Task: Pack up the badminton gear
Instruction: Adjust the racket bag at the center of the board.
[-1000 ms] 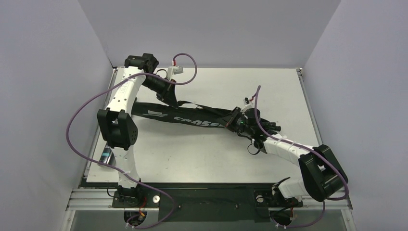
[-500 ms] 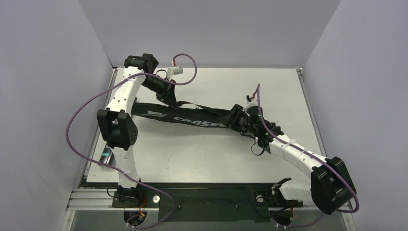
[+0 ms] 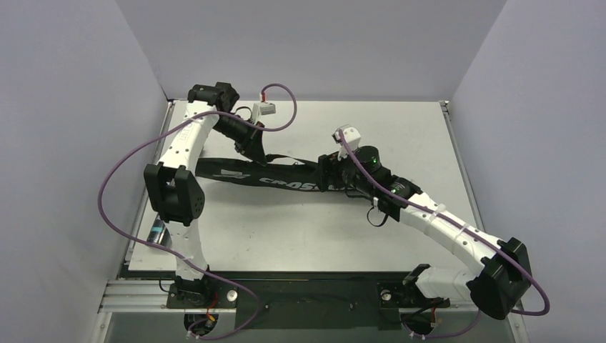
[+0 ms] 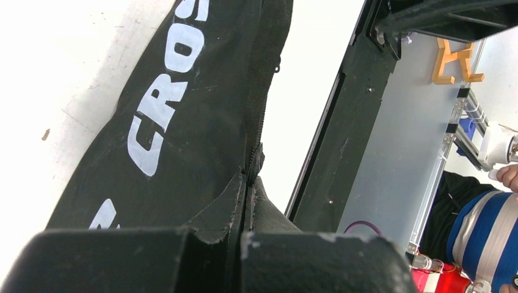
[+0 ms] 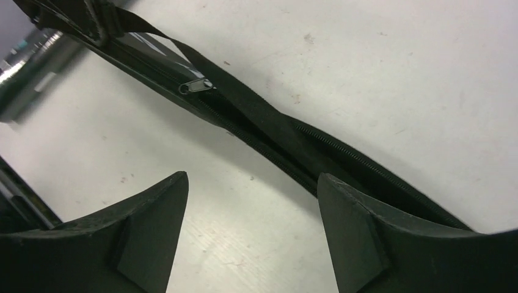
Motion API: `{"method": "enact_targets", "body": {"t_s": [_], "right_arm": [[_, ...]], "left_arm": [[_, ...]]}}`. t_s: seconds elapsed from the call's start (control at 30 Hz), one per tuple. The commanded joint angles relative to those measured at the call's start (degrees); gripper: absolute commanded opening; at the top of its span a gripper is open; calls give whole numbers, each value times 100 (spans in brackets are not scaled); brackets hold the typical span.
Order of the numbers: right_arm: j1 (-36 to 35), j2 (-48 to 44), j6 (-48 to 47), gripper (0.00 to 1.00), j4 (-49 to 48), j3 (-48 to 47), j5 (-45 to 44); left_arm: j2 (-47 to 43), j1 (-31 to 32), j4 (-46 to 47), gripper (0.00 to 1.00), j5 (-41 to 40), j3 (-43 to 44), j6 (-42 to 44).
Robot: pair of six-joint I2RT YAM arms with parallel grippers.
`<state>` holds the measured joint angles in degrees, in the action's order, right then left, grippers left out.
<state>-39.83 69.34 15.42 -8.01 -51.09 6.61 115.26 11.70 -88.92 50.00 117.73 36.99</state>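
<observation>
Now the left claw (image 4: 244, 237) pinches the CROSSWAY racket bag (image 4: 201, 128) by its edge; the right claw (image 5: 251, 183), spread wide, should centre on the zipper pull (image 5: 195, 86) before closing.

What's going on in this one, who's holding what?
Two robot arms are working on the black racket bag lying across the table. The left gripper is shut on the bag's edge beside the zip. The right gripper hangs open above the bag, holding nothing; the zipper pull lies ahead of it.
</observation>
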Motion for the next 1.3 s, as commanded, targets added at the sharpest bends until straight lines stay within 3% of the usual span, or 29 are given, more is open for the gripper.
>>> {"method": "enact_targets", "body": {"t_s": [0.0, 0.17, 0.23, 0.37, 0.47, 0.7, 0.83, 1.03, 1.17, 1.27], "right_arm": [[12, 244, -1425, 73, 403, -387, -49], [26, 636, -2081, 88, 369, -525, 259], [81, 780, -2235, 88, 361, -632, 561], [433, 1177, -2243, 89, 679, -998, 2126], [605, 1424, -2322, 90, 761, -1241, 2388], [402, 1485, -3248, 88, 1307, -1456, 1806], [55, 1550, -3718, 82, 1686, -1584, 1258], [-200, 1664, -3759, 51, 1719, -1594, 811], [-320, 1306, -3750, 63, 1513, -1489, 259], [-318, 1211, -3732, 64, 1089, -1370, -378]], "left_arm": [[-485, 76, -244, 0, 434, -149, 232], [-547, 73, -246, 0, 321, -213, 292], [-567, 73, -248, 0, 281, -207, 310], [-615, 72, -248, 0, 221, -234, 364], [-646, 77, -248, 0, 206, -277, 397], [-740, 69, -248, 0, 111, -371, 491], [-730, 74, -248, 0, 106, -395, 511], [-731, 82, -248, 0, 91, -360, 510], [-748, 70, -248, 0, 55, -457, 555], [-763, 76, -249, 0, 72, -485, 591]]}}
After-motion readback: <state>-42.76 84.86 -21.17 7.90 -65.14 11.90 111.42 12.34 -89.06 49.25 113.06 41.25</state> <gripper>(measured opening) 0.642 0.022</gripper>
